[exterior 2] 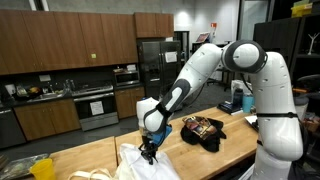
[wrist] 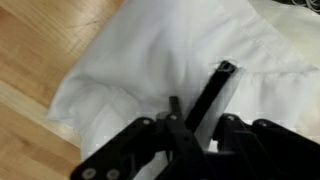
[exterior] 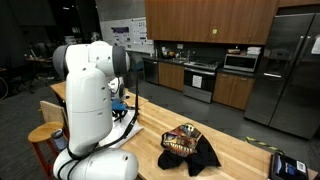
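Observation:
A white cloth lies crumpled on the wooden table and fills most of the wrist view. My gripper is pressed down into it, its black fingers close together with a fold of fabric around them. Whether they pinch the cloth is hidden. In an exterior view the gripper points straight down onto the white cloth near the table's front. In an exterior view the gripper and part of the cloth show just past the arm's white body.
A dark garment with a brown and orange print lies farther along the table, also seen as the dark garment. A blue and black device sits at the table's end. Kitchen cabinets, an oven and a refrigerator stand behind.

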Robot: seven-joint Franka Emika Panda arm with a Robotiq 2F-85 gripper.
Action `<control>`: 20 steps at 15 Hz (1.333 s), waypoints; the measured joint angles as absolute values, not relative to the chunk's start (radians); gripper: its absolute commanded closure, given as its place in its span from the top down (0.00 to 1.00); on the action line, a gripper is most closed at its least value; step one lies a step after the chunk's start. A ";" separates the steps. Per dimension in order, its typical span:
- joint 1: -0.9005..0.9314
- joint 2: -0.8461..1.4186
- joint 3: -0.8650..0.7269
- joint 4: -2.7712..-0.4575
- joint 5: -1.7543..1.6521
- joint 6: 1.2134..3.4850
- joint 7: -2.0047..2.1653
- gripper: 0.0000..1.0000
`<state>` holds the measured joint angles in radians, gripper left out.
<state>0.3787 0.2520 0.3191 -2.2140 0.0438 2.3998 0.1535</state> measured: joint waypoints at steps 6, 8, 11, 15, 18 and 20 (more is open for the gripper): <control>0.377 0.070 0.347 -2.213 0.078 2.219 0.116 0.01; 0.368 -0.018 0.344 -2.213 0.081 2.144 0.114 0.01; 0.337 -0.173 0.326 -2.219 0.056 2.074 0.136 0.01; 0.267 -0.389 0.283 -2.253 0.025 2.014 0.192 0.01; 0.203 -0.551 0.227 -2.312 0.024 1.972 0.215 0.04; 0.159 -0.648 0.191 -2.359 0.023 1.948 0.222 0.04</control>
